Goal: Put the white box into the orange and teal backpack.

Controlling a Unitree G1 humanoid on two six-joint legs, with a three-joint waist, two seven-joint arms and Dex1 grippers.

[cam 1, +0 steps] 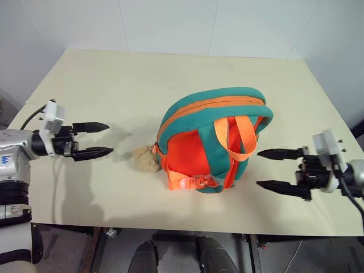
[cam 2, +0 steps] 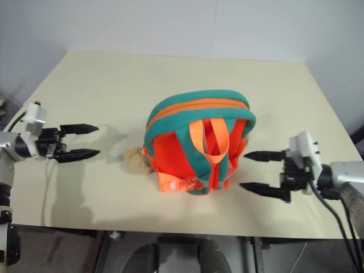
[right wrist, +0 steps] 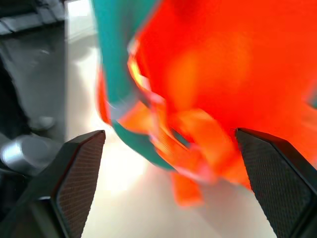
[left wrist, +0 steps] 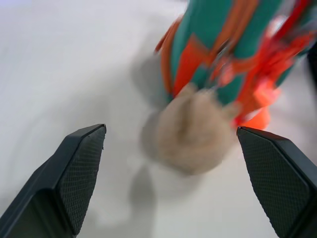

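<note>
A: Start with what sat closest to the robot, using the backpack [cam 1: 213, 142] as the marker.

B: Nearest were the two grippers, one on each side of it. The right gripper [cam 1: 277, 169] hung just beside the backpack's strap side, fingers spread wide, holding nothing and not touching the fabric. The left gripper [cam 1: 91, 140] was farther out on the other side, well apart from the backpack, its fingers likewise spread and empty.

A: And between the left gripper and the backpack?

B: A tan plush toy [cam 1: 147, 158] lay on the table [cam 1: 102, 79], touching the backpack's lower corner. The left wrist view looked straight at it between the open fingers.

A: How did the backpack itself stand?

B: Upright near the table's middle, orange webbing straps facing the robot, the zipper line running along the top. It looked closed, though I couldn't be certain.

A: Where was the white box?

B: I couldn't find it anywhere on the table around the backpack. My guess was that it was already inside, but the pictures didn't prove that.

A: So which step?

B: It read like the end, both grippers clear of the backpack. If so, the next move only called for keeping the arms clear without tipping the backpack. Behind it the table ran to a white wall.
</note>
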